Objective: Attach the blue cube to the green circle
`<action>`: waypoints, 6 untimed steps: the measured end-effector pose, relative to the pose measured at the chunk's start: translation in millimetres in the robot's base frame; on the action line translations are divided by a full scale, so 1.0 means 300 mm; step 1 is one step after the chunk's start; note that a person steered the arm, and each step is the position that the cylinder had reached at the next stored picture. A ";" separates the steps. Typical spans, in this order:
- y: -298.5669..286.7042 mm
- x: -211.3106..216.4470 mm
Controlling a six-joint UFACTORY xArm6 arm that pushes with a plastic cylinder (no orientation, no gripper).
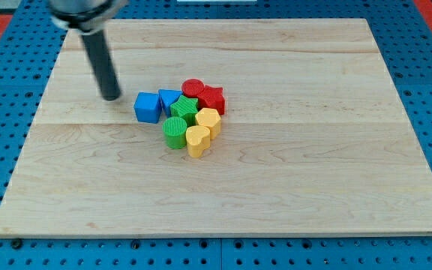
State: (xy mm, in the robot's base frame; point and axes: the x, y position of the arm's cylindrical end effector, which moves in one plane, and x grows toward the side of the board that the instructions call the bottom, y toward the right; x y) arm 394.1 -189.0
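Observation:
The blue cube (148,107) sits at the left end of a tight cluster of blocks near the board's middle. The green circle (175,131) stands just below and to the right of it, with a small gap between them. My tip (111,97) rests on the board a little to the left of the blue cube and slightly above it, not touching it. The dark rod rises from the tip toward the view's top left.
The cluster also holds a second blue block (169,98), a green star (186,109), a red circle (193,88), a red star (212,99), a yellow block (208,120) and a yellow heart (197,140). All lie on the wooden board (313,150).

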 end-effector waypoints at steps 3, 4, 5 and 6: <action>0.209 0.043; 0.282 0.083; 0.263 0.096; 0.105 0.134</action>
